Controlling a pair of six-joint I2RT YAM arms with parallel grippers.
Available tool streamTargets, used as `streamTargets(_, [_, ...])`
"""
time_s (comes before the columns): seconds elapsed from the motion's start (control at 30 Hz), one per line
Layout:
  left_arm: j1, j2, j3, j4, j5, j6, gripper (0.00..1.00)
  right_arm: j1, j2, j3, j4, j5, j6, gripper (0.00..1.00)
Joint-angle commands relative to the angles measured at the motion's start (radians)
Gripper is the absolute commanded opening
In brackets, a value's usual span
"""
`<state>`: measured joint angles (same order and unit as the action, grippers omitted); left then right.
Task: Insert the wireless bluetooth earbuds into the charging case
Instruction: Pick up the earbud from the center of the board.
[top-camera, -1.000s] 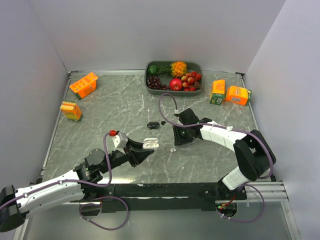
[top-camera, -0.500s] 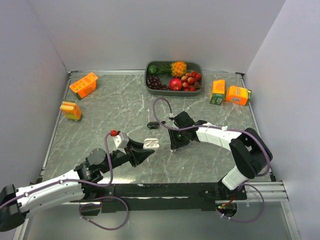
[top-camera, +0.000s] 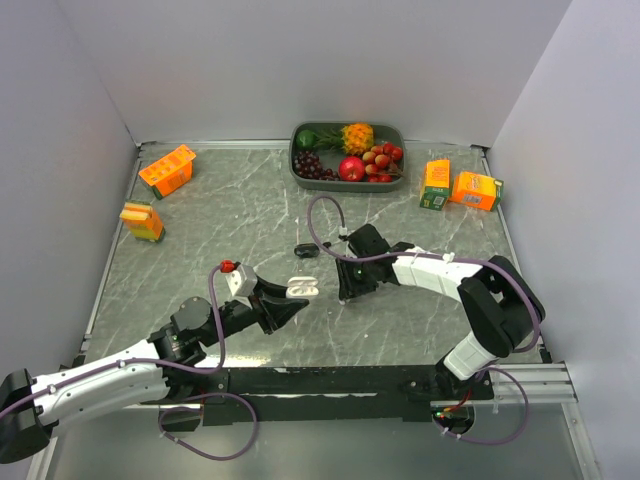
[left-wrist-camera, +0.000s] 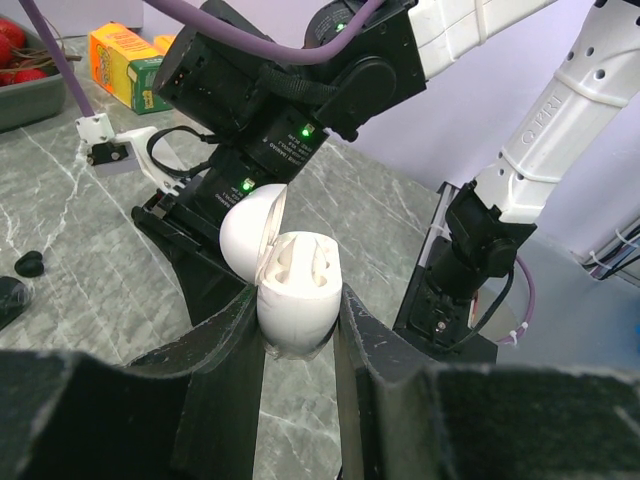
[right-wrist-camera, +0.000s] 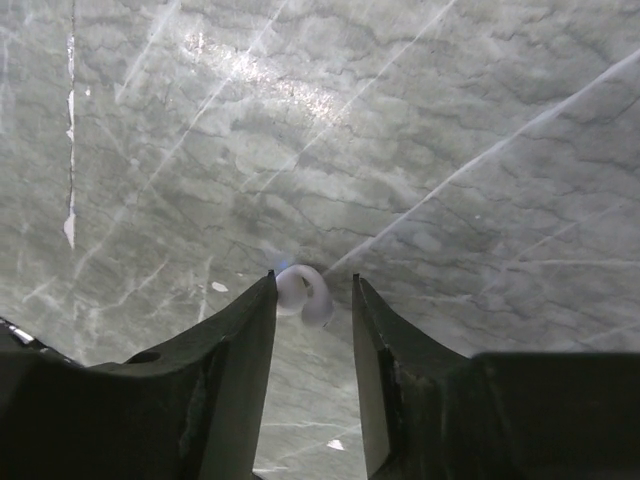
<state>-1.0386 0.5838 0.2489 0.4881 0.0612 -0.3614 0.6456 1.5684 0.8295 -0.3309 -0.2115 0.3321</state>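
Because the white earbud (right-wrist-camera: 303, 293) lies loose on the marble table (right-wrist-camera: 450, 120), at the lower centre of the right-wrist view, the right gripper (right-wrist-camera: 313, 284) straddles it with fingers parted, a gap showing on one side, not yet pinching. Just left of it in the overhead view, the left gripper (left-wrist-camera: 297, 330) clamps the white charging case (left-wrist-camera: 297, 285) upright, lid open, presenting its empty sockets for loading.

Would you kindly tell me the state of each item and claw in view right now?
white charging case: lid open, both sockets empty
left claw: shut on the case
white earbud: lying on the table, not yet gripped
right claw: open, fingers either side of the earbud
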Motion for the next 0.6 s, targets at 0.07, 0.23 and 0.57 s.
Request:
streamTargets(0.07, [-0.009, -0.024, 0.001, 0.030, -0.011, -0.004, 0.01, 0.002, -0.036, -0.015, 0.006, -0.005, 0.036, 0.50])
streamTargets(0.23, [-0.009, -0.027, 0.001, 0.029, -0.012, -0.002, 0.01, -0.007, -0.074, 0.006, -0.013, -0.003, 0.039, 0.52])
streamTargets(0.57, [-0.011, -0.032, -0.002, 0.029, -0.014, -0.001, 0.01, -0.032, -0.074, 0.034, -0.039, 0.004, 0.027, 0.49])
